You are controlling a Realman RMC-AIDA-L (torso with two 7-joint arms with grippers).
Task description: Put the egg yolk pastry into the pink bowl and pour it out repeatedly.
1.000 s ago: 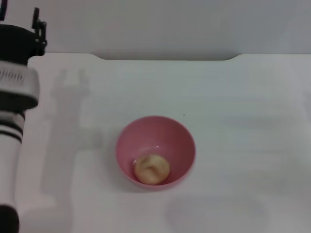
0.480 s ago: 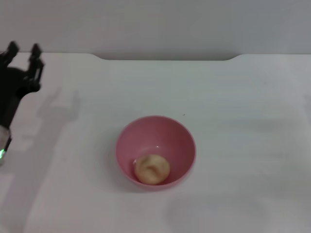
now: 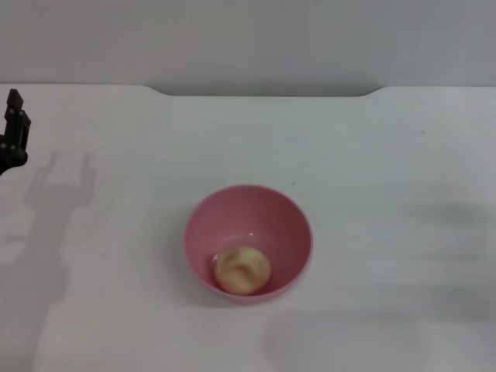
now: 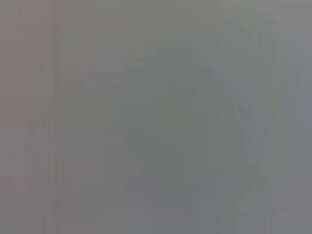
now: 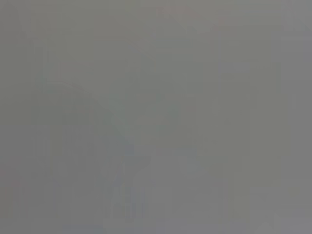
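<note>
In the head view the pink bowl (image 3: 248, 242) stands upright on the white table, a little near of the middle. The egg yolk pastry (image 3: 242, 269), a pale tan ball, lies inside it against the near wall. Only a dark sliver of my left gripper (image 3: 12, 132) shows, at the far left edge, well away from the bowl and holding nothing that I can see. My right gripper is out of view. Both wrist views show only flat grey.
The white table (image 3: 387, 194) runs to a far edge with a shallow notch (image 3: 263, 93) against a grey wall. The left arm's shadow (image 3: 46, 209) falls on the left part of the table.
My left arm has drawn back to the left and almost left the head view. The bowl and the pastry have not moved.
</note>
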